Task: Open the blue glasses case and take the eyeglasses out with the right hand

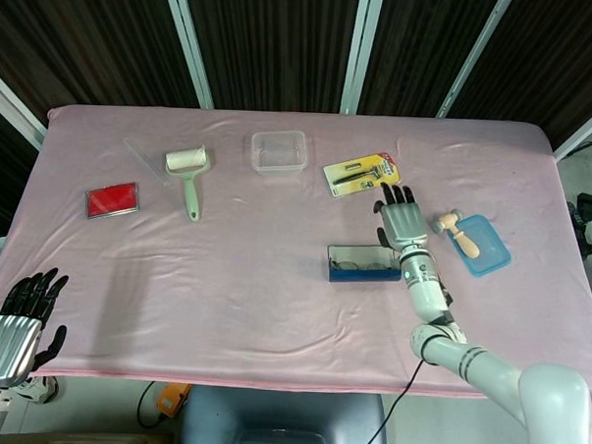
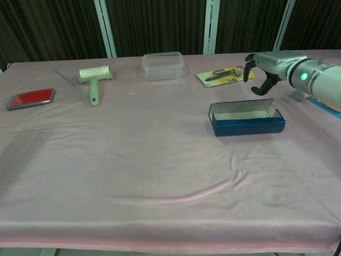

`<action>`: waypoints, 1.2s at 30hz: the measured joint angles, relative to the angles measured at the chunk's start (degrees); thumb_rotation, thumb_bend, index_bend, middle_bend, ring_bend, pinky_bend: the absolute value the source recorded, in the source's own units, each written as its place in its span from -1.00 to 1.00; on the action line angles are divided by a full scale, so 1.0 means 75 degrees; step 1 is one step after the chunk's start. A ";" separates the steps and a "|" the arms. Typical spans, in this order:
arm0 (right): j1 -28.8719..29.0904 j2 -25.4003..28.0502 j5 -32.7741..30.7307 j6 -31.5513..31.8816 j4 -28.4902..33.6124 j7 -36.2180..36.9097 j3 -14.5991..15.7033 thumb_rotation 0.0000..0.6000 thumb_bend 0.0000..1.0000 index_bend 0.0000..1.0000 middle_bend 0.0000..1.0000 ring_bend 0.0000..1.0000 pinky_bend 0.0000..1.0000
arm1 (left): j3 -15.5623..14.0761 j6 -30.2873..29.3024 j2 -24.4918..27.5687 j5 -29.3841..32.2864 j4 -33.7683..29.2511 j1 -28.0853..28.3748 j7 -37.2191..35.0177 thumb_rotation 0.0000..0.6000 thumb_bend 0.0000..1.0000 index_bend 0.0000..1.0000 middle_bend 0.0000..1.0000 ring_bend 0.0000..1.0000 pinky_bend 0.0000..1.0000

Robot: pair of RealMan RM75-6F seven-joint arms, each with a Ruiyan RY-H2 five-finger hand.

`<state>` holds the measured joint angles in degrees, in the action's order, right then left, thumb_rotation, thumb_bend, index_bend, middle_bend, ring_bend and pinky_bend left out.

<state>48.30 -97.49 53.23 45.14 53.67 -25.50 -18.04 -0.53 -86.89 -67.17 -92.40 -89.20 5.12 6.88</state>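
The blue glasses case (image 1: 363, 263) (image 2: 246, 119) lies open on the pink cloth, right of centre, its pale lining showing. In the head view the eyeglasses (image 1: 356, 254) show faintly inside it; in the chest view the front wall of the case hides them. My right hand (image 1: 399, 219) (image 2: 265, 70) hovers just behind the far right corner of the case. Its fingers are spread and bent slightly downward, holding nothing and not touching the case. My left hand (image 1: 19, 318) hangs off the table's near left edge, fingers apart and empty; the chest view does not show it.
A yellow packaged tool (image 1: 361, 174) (image 2: 224, 75) lies just beyond the right hand. A light blue tray (image 1: 487, 250) with a wooden piece lies to its right. Further left are a clear plastic box (image 1: 278, 150) (image 2: 163, 65), a lint roller (image 1: 187, 173) (image 2: 94, 81) and a red flat case (image 1: 112, 200) (image 2: 31, 98).
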 measured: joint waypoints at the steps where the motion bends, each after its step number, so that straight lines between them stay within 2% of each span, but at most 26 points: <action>1: -0.0071 0.0099 0.0133 0.0103 0.0149 0.0067 0.0051 1.00 0.16 -0.08 -0.72 -0.90 -0.86 | -0.0011 0.0016 -0.0001 -0.0014 0.0000 0.0006 0.0004 1.00 -0.14 -1.00 -1.00 -1.00 -0.80; 7: -0.0800 0.1210 0.1631 0.1202 0.1968 0.0552 0.0706 1.00 0.16 -0.10 -0.72 -0.90 -0.87 | -0.0038 -0.0002 -0.0020 -0.0064 -0.0002 0.0004 0.0062 1.00 -0.14 -1.00 -1.00 -1.00 -0.80; 11: -0.1372 0.2146 0.2893 0.1931 0.3376 0.0866 0.1429 1.00 0.15 -0.11 -0.72 -0.90 -0.91 | -0.0041 -0.0033 -0.0027 -0.0079 -0.0009 -0.0007 0.0075 1.00 -0.14 -1.00 -1.00 -1.00 -0.80; 14: -0.1766 0.2706 0.3565 0.2272 0.4102 0.1000 0.2011 1.00 0.10 -0.13 -0.72 -0.92 -0.94 | -0.0058 -0.0049 -0.0024 -0.0115 -0.0011 -0.0013 0.0074 1.00 -0.14 -1.00 -1.00 -1.00 -0.80; 17: -0.2019 0.2851 0.3807 0.2453 0.4339 0.0986 0.2269 1.00 0.05 -0.15 -0.73 -0.93 -0.94 | -0.0086 -0.0075 -0.0019 -0.0177 -0.0007 -0.0020 0.0057 1.00 -0.14 -1.00 -1.00 -1.00 -0.80; 21: -0.1958 0.2677 0.3622 0.2251 0.4278 0.0930 0.2162 1.00 0.03 -0.16 -0.73 -0.93 -0.94 | -0.0100 -0.0105 -0.0013 -0.0211 0.0000 -0.0029 0.0026 1.00 -0.14 -1.00 -1.00 -1.00 -0.80; 27: -0.1555 0.2241 0.2969 0.1550 0.4140 0.0647 0.1769 1.00 0.03 -0.16 -0.74 -0.93 -0.94 | -0.0102 -0.0062 -0.0013 -0.0203 0.0007 -0.0011 0.0022 1.00 -0.14 -1.00 -1.00 -1.00 -0.80; 36: -0.0939 0.1481 0.1773 0.0845 0.3864 -0.0629 0.1428 1.00 0.03 -0.15 -0.74 -0.93 -0.94 | -0.0111 -0.0023 0.0006 -0.0203 0.0009 0.0009 -0.0009 1.00 -0.14 -1.00 -1.00 -1.00 -0.80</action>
<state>41.26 -86.39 66.53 51.47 82.65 -30.22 -7.33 -1.36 -87.06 -67.12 -93.92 -89.13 5.19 6.81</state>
